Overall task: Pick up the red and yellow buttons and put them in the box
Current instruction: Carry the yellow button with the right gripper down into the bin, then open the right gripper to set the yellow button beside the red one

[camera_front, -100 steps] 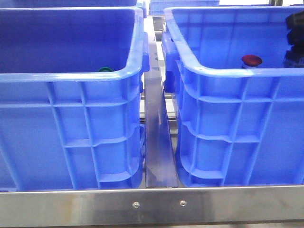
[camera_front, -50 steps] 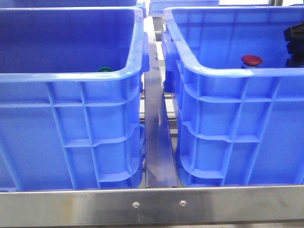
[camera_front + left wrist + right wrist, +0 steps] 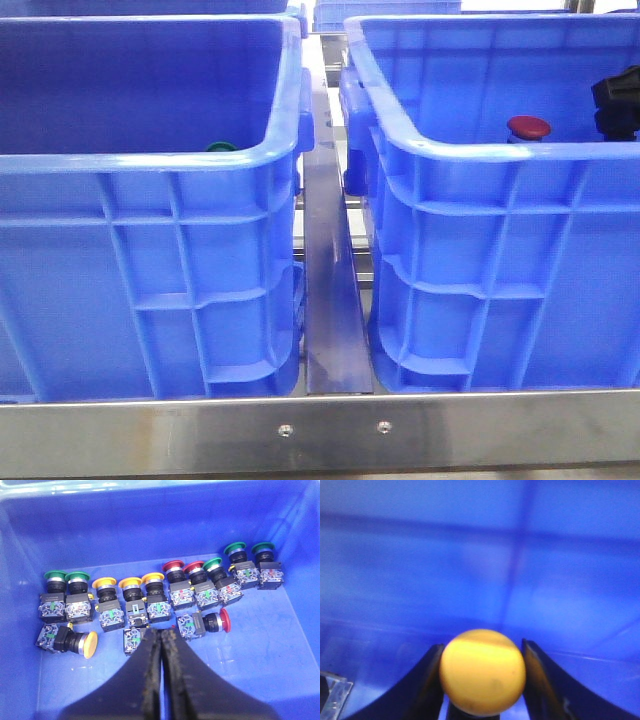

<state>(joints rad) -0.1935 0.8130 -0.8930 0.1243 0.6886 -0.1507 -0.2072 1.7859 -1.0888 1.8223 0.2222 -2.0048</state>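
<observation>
In the right wrist view my right gripper (image 3: 482, 649) is shut on a yellow button (image 3: 482, 672), whose round cap fills the gap between the two black fingers; a blue box wall lies behind it. The front view shows that arm (image 3: 617, 100) inside the right blue box (image 3: 470, 150), beside a red button (image 3: 528, 127) standing there. My left gripper (image 3: 161, 632) is shut and holds nothing, hovering over a bin of buttons. Closest to its tips are a toppled red button (image 3: 212, 622), a toppled yellow one (image 3: 82, 644) and upright yellow ones (image 3: 129, 582).
The left blue box (image 3: 150, 160) shows one green cap (image 3: 220, 147) above its rim. Several green-capped buttons (image 3: 60, 575) stand in the row in the left wrist view. A steel rail (image 3: 335, 300) runs between the boxes, with a steel bar (image 3: 320, 430) across the front.
In the front view the right arm has sunk lower inside the right box. The red button and both boxes have not moved.
</observation>
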